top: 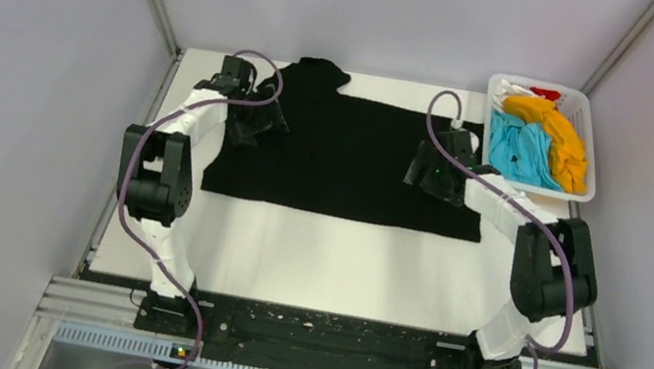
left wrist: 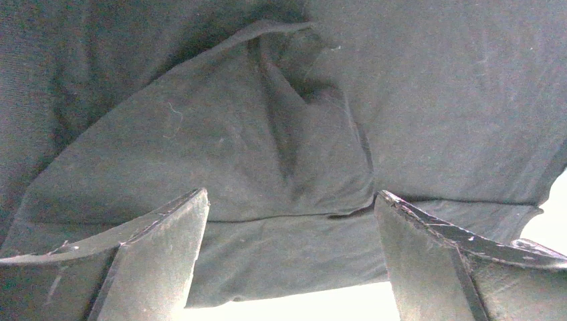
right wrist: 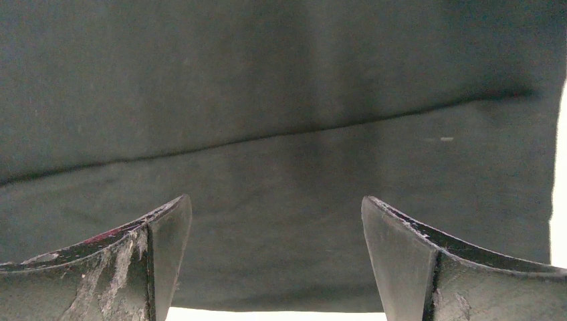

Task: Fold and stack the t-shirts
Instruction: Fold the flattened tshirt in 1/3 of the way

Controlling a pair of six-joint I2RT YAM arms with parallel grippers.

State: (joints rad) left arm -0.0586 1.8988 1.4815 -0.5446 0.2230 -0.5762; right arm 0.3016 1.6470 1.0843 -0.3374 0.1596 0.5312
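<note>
A large black t-shirt (top: 349, 153) lies spread on the white table, one sleeve bunched at the far edge. My left gripper (top: 258, 122) hovers over its left side, jaws open and empty; in the left wrist view the folded black cloth (left wrist: 287, 167) fills the frame with a crease and hem between the fingers (left wrist: 160, 254). My right gripper (top: 428, 174) is over the shirt's right side, open and empty; the right wrist view shows flat black cloth (right wrist: 281, 134) with a fold line. Orange (top: 555, 133), sky-blue (top: 518, 145), white and red (top: 546, 93) shirts lie in the basket.
A white plastic basket (top: 591, 140) stands at the far right corner of the table (top: 309, 263). Grey walls enclose the table on the left, back and right. The arm bases sit on a black rail at the near edge.
</note>
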